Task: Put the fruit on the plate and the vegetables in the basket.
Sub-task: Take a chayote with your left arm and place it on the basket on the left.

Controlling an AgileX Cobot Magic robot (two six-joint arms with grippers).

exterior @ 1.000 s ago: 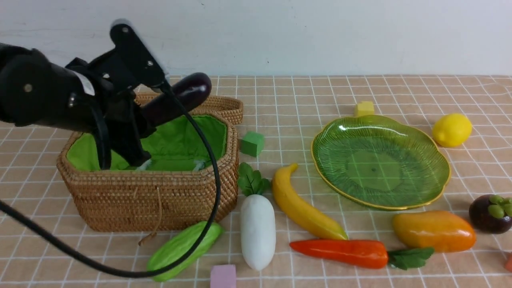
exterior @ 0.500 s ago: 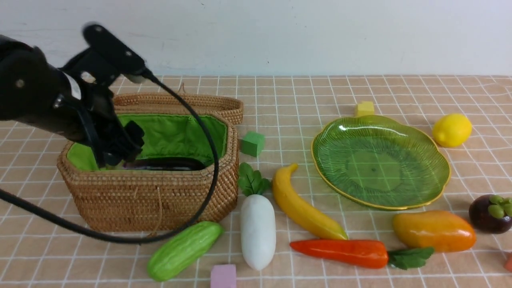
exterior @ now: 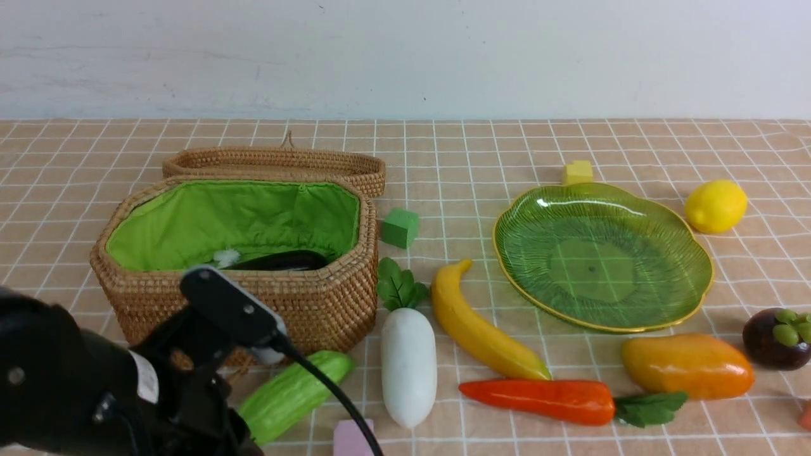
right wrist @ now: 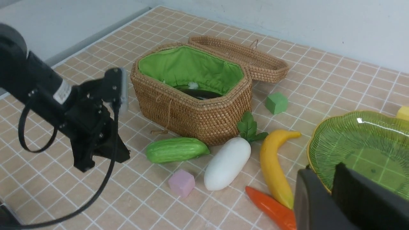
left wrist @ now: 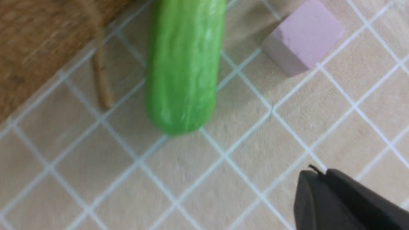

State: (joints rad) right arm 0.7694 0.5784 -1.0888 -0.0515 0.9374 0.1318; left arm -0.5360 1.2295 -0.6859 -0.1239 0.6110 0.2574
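Both grippers sit nearest you with their jaws drawn close together on nothing: the left gripper point(left wrist: 323, 175) hangs low over the checked cloth point(exterior: 443, 158), near the cucumber's point(exterior: 291, 396) end, and the right gripper point(right wrist: 334, 179) sits on the plate's side. A pink cube point(exterior: 353, 437) lies just beside the cucumber. Next you have the white radish point(exterior: 408, 364), the carrot point(exterior: 538, 400), the mango point(exterior: 687, 365) and the mangosteen point(exterior: 776, 339), all on the cloth. The banana point(exterior: 481, 329) lies between the radish and the plate point(exterior: 633, 215), which holds no fruit. The basket point(exterior: 304, 304) stands open just behind the cucumber, and the eggplant point(exterior: 285, 260) lies inside on its green lining. Farther off you see a green cube point(exterior: 400, 227) beside the basket, the lemon point(exterior: 716, 206) beyond the plate, a yellow cube point(exterior: 577, 171) at the plate's far rim, and the lid point(exterior: 279, 161) lying back behind the basket.
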